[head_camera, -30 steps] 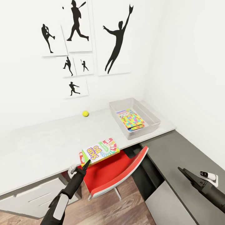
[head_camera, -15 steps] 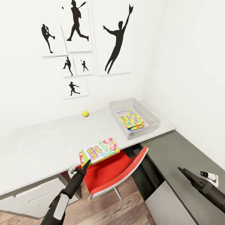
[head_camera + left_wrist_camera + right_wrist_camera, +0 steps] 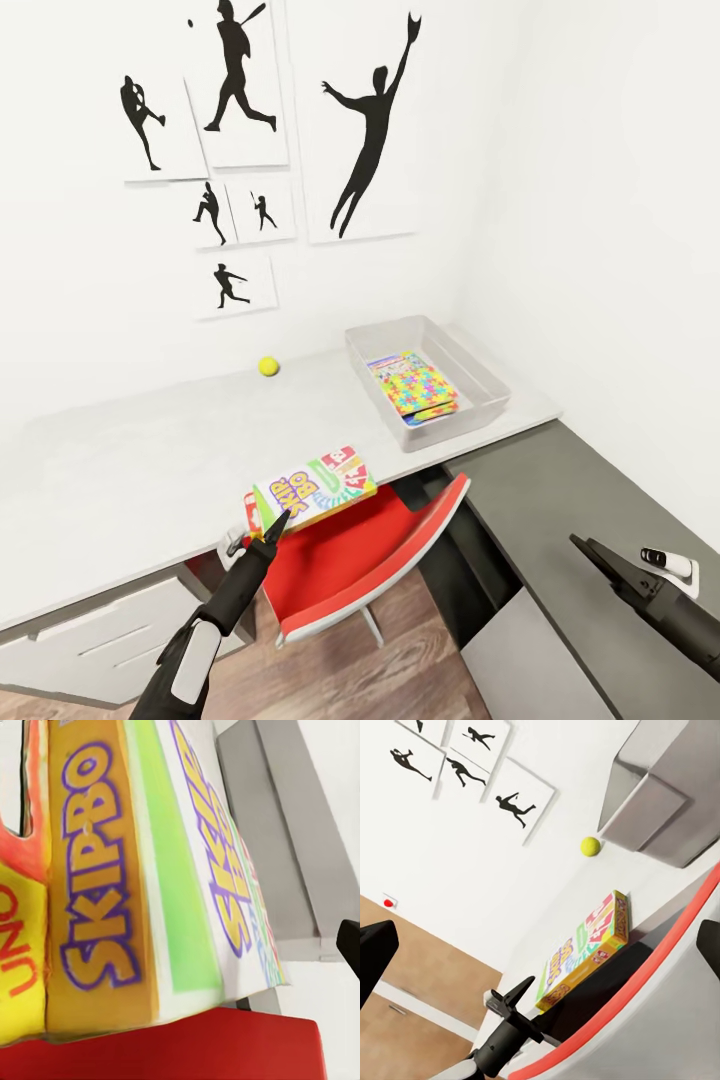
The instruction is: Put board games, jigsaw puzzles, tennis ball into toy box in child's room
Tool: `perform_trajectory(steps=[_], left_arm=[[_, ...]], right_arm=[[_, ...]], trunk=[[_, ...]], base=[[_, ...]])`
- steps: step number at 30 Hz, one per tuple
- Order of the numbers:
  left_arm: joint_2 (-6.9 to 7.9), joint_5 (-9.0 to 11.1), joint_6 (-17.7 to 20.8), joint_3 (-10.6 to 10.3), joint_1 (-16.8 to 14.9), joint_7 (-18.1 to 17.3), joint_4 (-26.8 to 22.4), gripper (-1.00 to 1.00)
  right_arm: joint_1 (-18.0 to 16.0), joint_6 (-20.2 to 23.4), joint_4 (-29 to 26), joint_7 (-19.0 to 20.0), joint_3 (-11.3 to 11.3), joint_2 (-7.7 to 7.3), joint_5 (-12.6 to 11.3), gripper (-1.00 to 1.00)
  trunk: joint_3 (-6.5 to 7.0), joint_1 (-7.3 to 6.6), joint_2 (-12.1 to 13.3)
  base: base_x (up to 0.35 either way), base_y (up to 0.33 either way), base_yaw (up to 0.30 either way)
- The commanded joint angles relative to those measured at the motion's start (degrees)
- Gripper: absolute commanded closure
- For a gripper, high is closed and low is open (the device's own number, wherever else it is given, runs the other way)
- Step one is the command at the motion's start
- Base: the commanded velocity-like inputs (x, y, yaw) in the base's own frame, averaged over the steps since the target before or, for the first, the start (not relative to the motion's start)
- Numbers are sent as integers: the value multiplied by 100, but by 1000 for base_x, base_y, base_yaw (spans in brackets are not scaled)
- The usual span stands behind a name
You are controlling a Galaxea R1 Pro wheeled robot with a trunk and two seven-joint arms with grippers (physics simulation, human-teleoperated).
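Observation:
A Skip-Bo board game [image 3: 315, 487] lies on the light-grey table [image 3: 130, 470], hanging over its front edge above the chair. My left gripper [image 3: 277, 522] is at the box's near corner, open; the left wrist view has the box's orange side [image 3: 90, 885] very close, with one dark fingertip [image 3: 349, 945] beside it. Farther back, the tennis ball [image 3: 267, 366] rests near the wall. The grey toy box [image 3: 480, 375] sits at the table's right end with a jigsaw puzzle [image 3: 413, 385] lying inside. My right gripper [image 3: 592, 552] hangs open over the dark counter, far from the toys.
A red chair [image 3: 350, 565] is tucked under the table below the overhanging game. The dark-grey counter [image 3: 560, 480] joins the table on the right. Drawers [image 3: 110, 620] sit under the table's left part. Black silhouette pictures [image 3: 375, 130] hang on the white wall.
The head camera has shifted slightly, moving the whole picture left. The left gripper stays at the game box's corner and the right arm holds still.

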Motion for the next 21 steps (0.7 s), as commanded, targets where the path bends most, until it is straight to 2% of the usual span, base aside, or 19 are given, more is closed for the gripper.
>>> perform_trajectory(steps=[1,4,5,21], left_arm=[[-6,30,56,23,-5,-28,-1,-100],[-6,30,36,23,-5,-29,-1,-100],[-6,30,26,23,-3,-29,-1,100],[-6,30,7,23,-3,-21,-1,100]], right_arm=[[-3,51,1,7,0,-1,-24,-100],[-3,51,1,7,0,-1,-24,-100],[-3,51,1,7,-1,-1,-24,-100],[-3,59,1,7,-1,-1,-24,-100]], trunk=[[-6,1,-5],[-6,1,-5],[-6,1,-5],[-6,1,-5]], base=[[3,-3,0],[2,-2,0],[1,-1,0],[0,0,0]])
